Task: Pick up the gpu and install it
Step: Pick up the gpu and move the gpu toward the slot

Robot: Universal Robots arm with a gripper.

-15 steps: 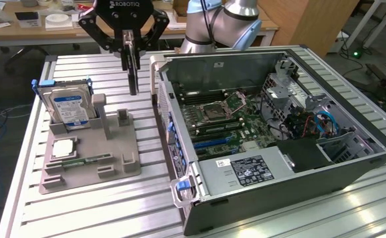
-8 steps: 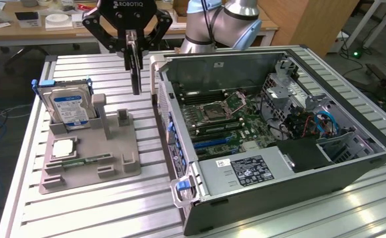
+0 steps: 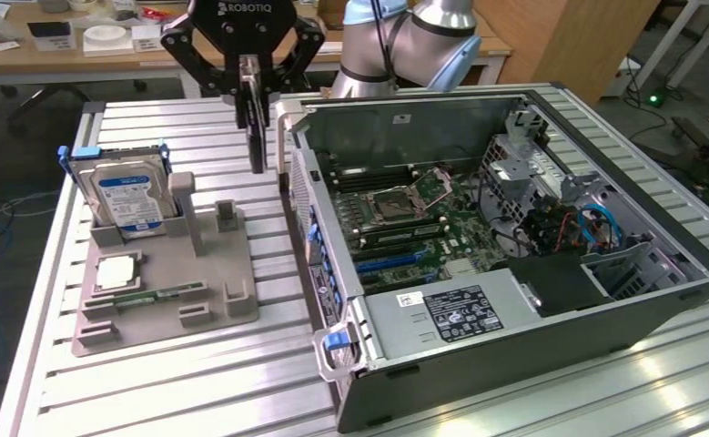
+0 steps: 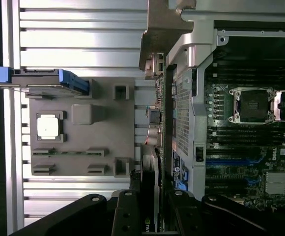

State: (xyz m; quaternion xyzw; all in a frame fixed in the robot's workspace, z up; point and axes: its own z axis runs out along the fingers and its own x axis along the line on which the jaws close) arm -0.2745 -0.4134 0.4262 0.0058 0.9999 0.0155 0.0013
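On the ribbed aluminium table point(image 3: 172, 382), the open computer case point(image 3: 645, 300) lies on its side with the lid off, so the motherboard point(image 3: 451, 228) can be reached from above. Beside it, on the exterior view's left, the grey fixture tray point(image 3: 220, 314) carries the hard drive point(image 3: 129, 196) upright in its slot. The gpu point(image 3: 257, 137) is off the tray. It hangs on edge in the air, pinched at its upper end by the gripper point(image 3: 248, 91), whose fingers are pressed onto the card's two faces. So the pick-up looks done, while seating the card is not: the blue slots point(image 3: 390, 259) are bare. The wrist view puts the gpu point(image 4: 155, 118) just beside the case's perforated wall point(image 4: 182, 113), on the tray side. That rim is the closest edge, with the tray's upright posts point(image 3: 227, 218) below. Room opens over the board, though the drive cage point(image 3: 536, 173) crowds the far side.
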